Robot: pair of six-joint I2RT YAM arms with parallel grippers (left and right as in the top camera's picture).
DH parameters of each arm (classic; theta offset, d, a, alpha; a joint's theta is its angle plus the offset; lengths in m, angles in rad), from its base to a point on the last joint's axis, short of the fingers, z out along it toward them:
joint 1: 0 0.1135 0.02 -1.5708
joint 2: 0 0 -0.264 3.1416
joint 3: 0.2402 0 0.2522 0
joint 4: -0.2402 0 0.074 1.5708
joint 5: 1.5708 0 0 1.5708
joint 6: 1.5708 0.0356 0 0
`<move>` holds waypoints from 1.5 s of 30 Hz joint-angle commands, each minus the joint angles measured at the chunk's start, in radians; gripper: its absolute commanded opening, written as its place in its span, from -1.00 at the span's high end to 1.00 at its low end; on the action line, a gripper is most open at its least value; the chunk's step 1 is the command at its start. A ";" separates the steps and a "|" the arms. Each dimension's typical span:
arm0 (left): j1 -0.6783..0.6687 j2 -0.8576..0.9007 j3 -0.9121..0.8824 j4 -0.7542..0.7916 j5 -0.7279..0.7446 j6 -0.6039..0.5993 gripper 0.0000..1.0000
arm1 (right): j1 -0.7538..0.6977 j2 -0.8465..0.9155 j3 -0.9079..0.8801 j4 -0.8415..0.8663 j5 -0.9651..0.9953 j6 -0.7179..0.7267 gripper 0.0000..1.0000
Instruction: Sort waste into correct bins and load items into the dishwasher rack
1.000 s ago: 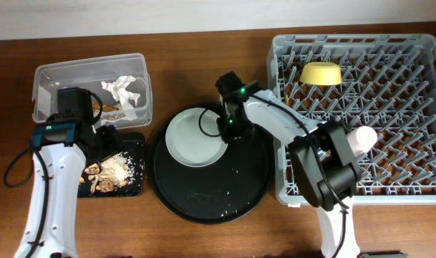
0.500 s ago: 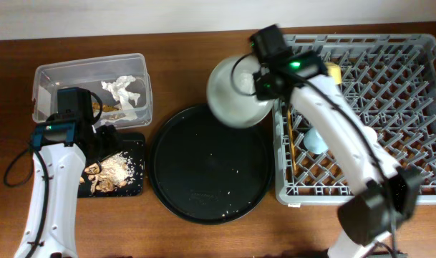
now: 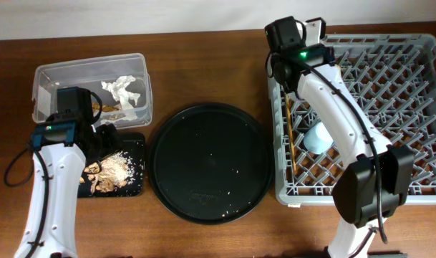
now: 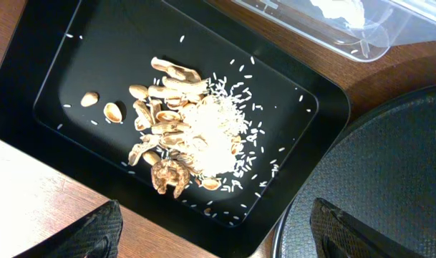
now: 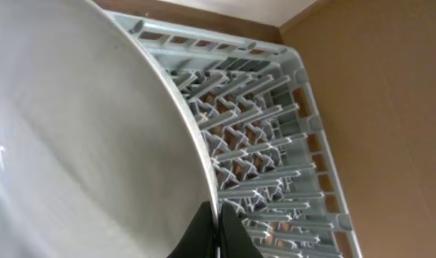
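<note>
My right gripper (image 5: pixel 219 215) is shut on the rim of the pale grey-green plate (image 5: pixel 74 129), held on edge over the back left corner of the grey dishwasher rack (image 3: pixel 418 107). From overhead the gripper (image 3: pixel 298 36) shows with a thin pale plate edge (image 3: pixel 316 29) beside it. The light blue cup (image 3: pixel 318 136) and the chopsticks (image 3: pixel 289 136) lie in the rack. The yellow bowl and pink cup are hidden. My left gripper (image 4: pixel 221 236) is open above the near edge of the black tray (image 4: pixel 53 64), which holds food scraps (image 4: pixel 182 140).
The clear tub (image 3: pixel 42 75) at back left holds white tissue (image 3: pixel 124 89) and the foil wrapper (image 3: pixel 107 109). The large round black tray (image 3: pixel 210 165) lies in the middle with a few crumbs on it. The rack's pegs (image 5: pixel 253 143) stand close to the right of the plate.
My right arm lifted the plate off the round tray and carried it up and right to the rack's back left corner, turning it on edge. The left arm has not moved.
</note>
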 commanded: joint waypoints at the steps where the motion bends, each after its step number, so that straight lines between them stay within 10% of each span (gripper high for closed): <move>1: 0.006 -0.009 0.003 0.002 0.004 -0.010 -0.67 | -0.005 0.012 0.006 -0.122 -0.257 0.139 0.92; 15: 0.006 -0.009 0.003 0.002 0.015 -0.010 -0.67 | -0.004 -0.013 0.007 -0.138 -0.538 0.141 0.34; 19: 0.006 -0.009 0.004 0.003 0.014 -0.009 -0.68 | -0.032 -0.145 0.061 -0.181 -0.572 0.140 -0.43; 24: -0.059 -0.009 0.006 0.142 0.150 0.180 -0.94 | -0.209 -0.272 0.066 -0.219 -0.993 -0.085 -0.94; 30: -0.140 -0.009 0.005 0.089 0.214 0.274 -0.98 | -0.359 -0.295 0.052 -0.394 -1.054 -0.176 -0.97; 36: -0.140 -0.080 -0.011 -0.020 0.213 0.314 -0.98 | -0.358 -0.574 -0.249 -0.224 -1.009 -0.174 -0.97; 45: -0.140 -0.681 -0.375 0.160 0.158 0.335 -0.98 | -0.358 -1.177 -0.822 0.029 -1.005 -0.175 -0.97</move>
